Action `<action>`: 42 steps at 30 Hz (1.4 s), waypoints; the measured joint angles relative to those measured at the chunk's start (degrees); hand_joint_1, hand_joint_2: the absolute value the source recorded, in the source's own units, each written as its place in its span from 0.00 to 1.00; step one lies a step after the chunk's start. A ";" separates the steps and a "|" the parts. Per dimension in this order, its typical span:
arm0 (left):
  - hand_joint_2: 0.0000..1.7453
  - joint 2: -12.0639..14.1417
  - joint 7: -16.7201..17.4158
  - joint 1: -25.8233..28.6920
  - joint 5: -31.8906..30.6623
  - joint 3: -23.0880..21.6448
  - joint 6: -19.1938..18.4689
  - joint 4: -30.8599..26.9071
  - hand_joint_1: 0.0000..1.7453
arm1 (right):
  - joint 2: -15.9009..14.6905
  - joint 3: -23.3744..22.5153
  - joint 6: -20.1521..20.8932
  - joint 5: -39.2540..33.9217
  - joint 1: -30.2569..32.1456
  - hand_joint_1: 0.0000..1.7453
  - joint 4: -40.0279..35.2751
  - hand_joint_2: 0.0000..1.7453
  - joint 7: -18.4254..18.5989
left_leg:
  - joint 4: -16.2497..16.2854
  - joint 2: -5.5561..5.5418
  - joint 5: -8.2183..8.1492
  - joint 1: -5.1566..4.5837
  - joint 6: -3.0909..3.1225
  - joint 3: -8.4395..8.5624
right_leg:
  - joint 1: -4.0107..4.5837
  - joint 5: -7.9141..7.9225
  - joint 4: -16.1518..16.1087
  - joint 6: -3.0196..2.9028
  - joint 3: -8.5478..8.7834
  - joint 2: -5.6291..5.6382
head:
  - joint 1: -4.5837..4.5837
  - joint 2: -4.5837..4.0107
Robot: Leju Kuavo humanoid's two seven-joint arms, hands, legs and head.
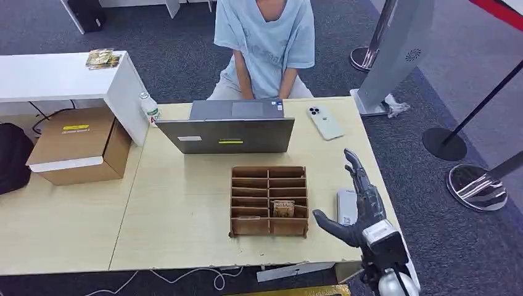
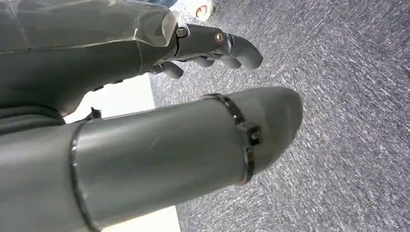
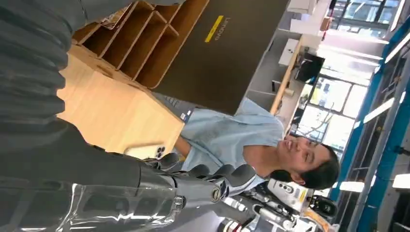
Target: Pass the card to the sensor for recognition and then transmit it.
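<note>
A brown printed card stands in a near right compartment of the wooden organizer at the middle of the table. Right of the organizer lies a flat grey sensor, partly covered by my right hand. That hand hovers there empty, its fingers stretched forward and its thumb spread toward the organizer. In the right wrist view the right hand points past the organizer. My left hand hangs over grey carpet with nothing in it, fingers loosely bent and thumb apart.
A person sits behind the table, facing a grey laptop. A white phone lies at the far right of the table. A bottle and a cardboard box are on the left. Stanchion bases stand on the right.
</note>
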 joint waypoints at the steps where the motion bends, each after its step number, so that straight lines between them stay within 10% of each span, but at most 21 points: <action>1: 0.00 -0.04 0.00 0.00 -0.02 0.00 0.04 0.00 0.00 | 0.04 0.02 -0.22 0.02 0.03 0.00 0.02 1.00 0.13 | 0.00 0.00 0.00 0.00 0.00 0.00 | 0.00 0.00 0.00 0.00 0.00 0.00 | 0.00 0.00; 9: 0.00 -0.11 -0.61 0.01 -0.11 0.02 0.28 0.00 0.00 | 0.81 0.02 -11.25 6.19 1.23 0.00 -0.63 1.00 -2.87 | 0.00 0.00 0.00 0.00 0.00 0.00 | 0.00 0.00 0.00 0.00 -0.01 0.00 | 0.00 0.00; 42: 0.00 -0.09 -0.83 -0.10 -0.13 -0.92 0.11 0.00 0.00 | 0.98 -1.36 -16.19 20.98 5.28 0.02 -3.80 1.00 3.65 | 0.00 0.01 -0.01 0.00 0.00 0.00 | 0.00 -0.01 0.00 0.00 -0.01 0.00 | 0.00 0.00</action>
